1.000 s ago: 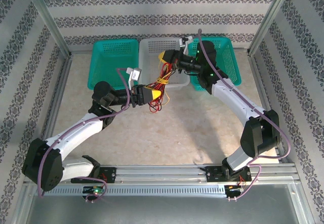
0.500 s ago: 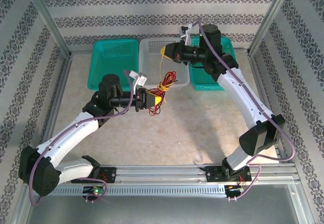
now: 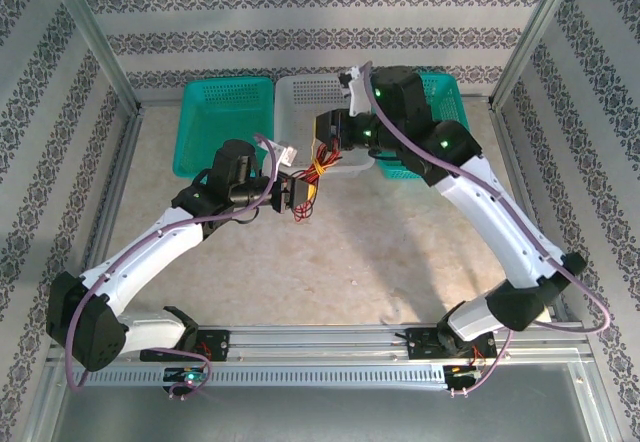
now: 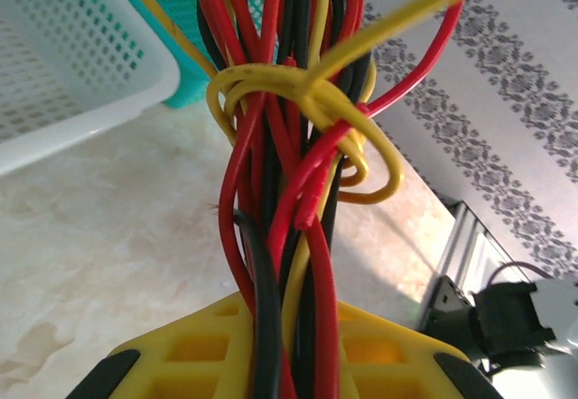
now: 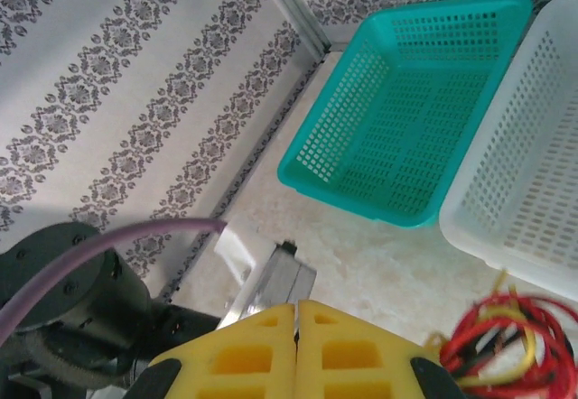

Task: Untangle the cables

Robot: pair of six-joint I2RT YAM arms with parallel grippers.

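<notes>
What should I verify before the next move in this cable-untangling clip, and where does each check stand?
1. Left gripper clamped on the cables: ok.
2. Right gripper holding a strand: ok, shut on the yellow cable.
3. Yellow knot loosened: not ok, wrapped round the cables.
4. Cables clear of the white basket: cannot tell.
5. Free ends traceable: cannot tell.

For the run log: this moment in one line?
left end effector: shut on cable bundle | right end effector: shut | yellow cable: knotted around bundle
</notes>
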